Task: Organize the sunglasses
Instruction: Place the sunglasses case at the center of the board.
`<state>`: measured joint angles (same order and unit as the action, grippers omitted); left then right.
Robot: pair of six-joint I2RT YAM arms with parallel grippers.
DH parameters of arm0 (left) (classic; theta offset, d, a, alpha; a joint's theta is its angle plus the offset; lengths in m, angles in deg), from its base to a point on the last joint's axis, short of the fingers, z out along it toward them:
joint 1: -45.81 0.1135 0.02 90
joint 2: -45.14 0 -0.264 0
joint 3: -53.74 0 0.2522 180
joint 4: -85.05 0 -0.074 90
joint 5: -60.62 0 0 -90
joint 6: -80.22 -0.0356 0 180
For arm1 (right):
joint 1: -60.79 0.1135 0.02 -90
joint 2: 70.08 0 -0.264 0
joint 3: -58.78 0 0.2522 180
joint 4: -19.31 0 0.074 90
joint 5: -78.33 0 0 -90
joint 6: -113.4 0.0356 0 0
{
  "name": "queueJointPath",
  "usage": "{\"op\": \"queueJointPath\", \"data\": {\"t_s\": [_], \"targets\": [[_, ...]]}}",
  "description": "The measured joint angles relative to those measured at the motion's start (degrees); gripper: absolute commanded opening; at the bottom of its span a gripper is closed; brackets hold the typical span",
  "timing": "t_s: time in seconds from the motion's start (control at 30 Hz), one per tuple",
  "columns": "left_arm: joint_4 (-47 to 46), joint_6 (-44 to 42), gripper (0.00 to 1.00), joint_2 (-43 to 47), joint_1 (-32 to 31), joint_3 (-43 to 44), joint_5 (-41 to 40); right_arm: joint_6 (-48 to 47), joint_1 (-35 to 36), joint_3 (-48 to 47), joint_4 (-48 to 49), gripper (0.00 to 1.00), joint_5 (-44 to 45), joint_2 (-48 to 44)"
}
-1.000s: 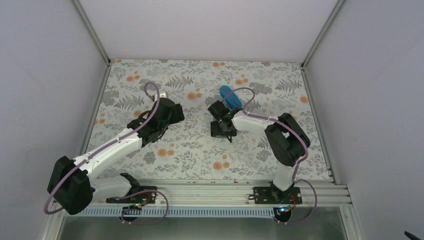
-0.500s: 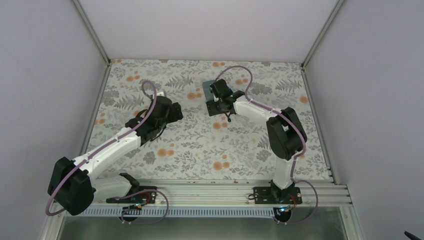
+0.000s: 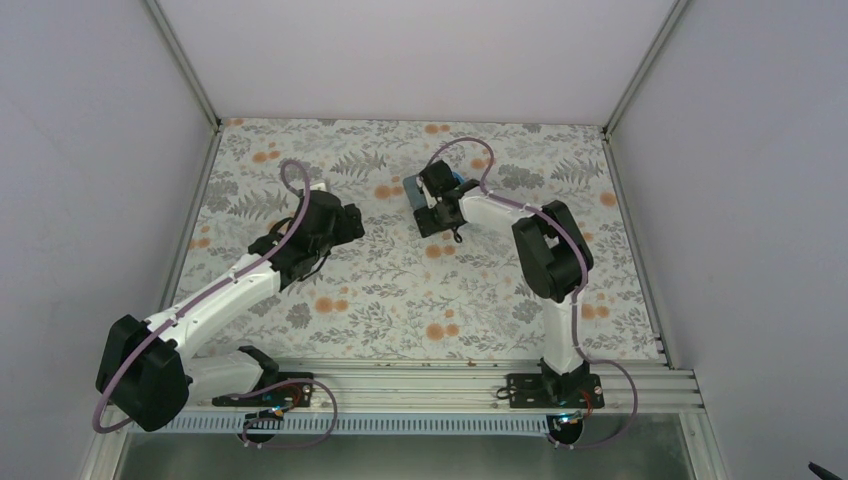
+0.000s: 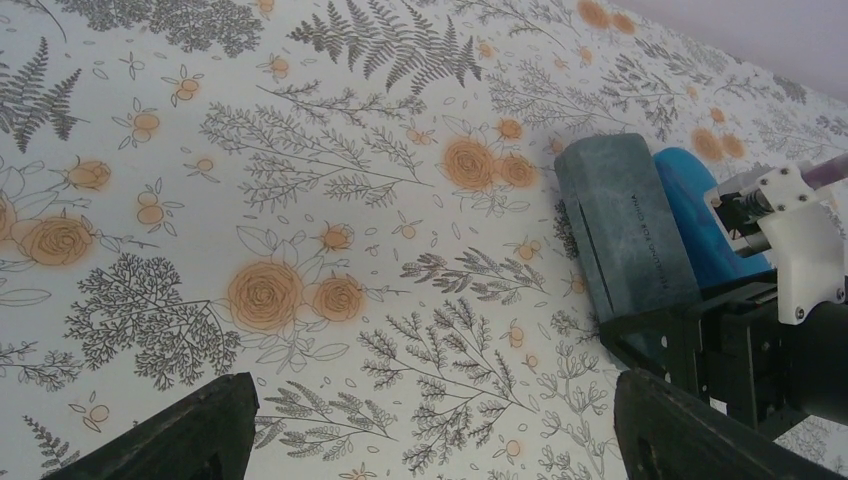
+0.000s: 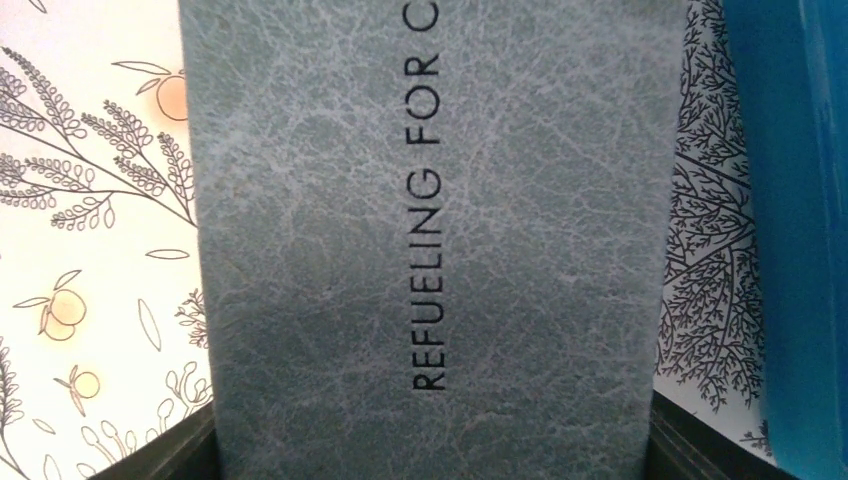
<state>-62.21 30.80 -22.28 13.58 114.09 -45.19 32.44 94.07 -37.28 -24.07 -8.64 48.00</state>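
At the far middle of the table (image 3: 380, 290), my right gripper (image 5: 430, 445) straddles the grey case (image 4: 625, 225) — clamped or merely around it, I cannot tell — with the blue case (image 4: 705, 215) just right of it. My left gripper (image 4: 430, 440) hangs wide open and empty further left; the sunglasses show in no view.

A table (image 3: 400, 290) was seen filling the middle of the top view, overlaid with a pale printed covering (image 4: 300, 150) of grey ferns and orange flowers. It was enclosed by plain lavender-white walls: a back wall (image 3: 420, 50) at 12 o'clock, a left wall (image 3: 90, 150) at 9 o'clock and a right wall (image 3: 750, 150) at 3 o'clock. Aluminium posts (image 3: 185, 65) were set in the far corners, at 11 and 1 o'clock. A slotted aluminium rail (image 3: 420, 385) was laid along the near edge at 6 o'clock, with what may have been a grey metal sheet (image 3: 420, 460) below it. Soft, even light was spread over the covering.
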Motion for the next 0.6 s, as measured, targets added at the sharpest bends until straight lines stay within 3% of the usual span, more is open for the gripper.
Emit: {"op": "queueJointPath", "data": {"t_s": [0.23,0.47,0.6], "targets": [[0.1,0.0,0.89,0.1,0.7,0.0,0.5,0.2,-0.4,-0.7,-0.2,0.67,0.0,0.9],[0.2,-0.1,0.89,0.4,0.7,0.0,1.4,0.3,-0.4,-0.9,-1.6,0.89,-0.2,0.9],[0.5,-0.2,0.89,0.4,0.8,0.0,1.5,0.4,-0.4,-1.5,-2.2,0.96,-1.1,0.6]]}}
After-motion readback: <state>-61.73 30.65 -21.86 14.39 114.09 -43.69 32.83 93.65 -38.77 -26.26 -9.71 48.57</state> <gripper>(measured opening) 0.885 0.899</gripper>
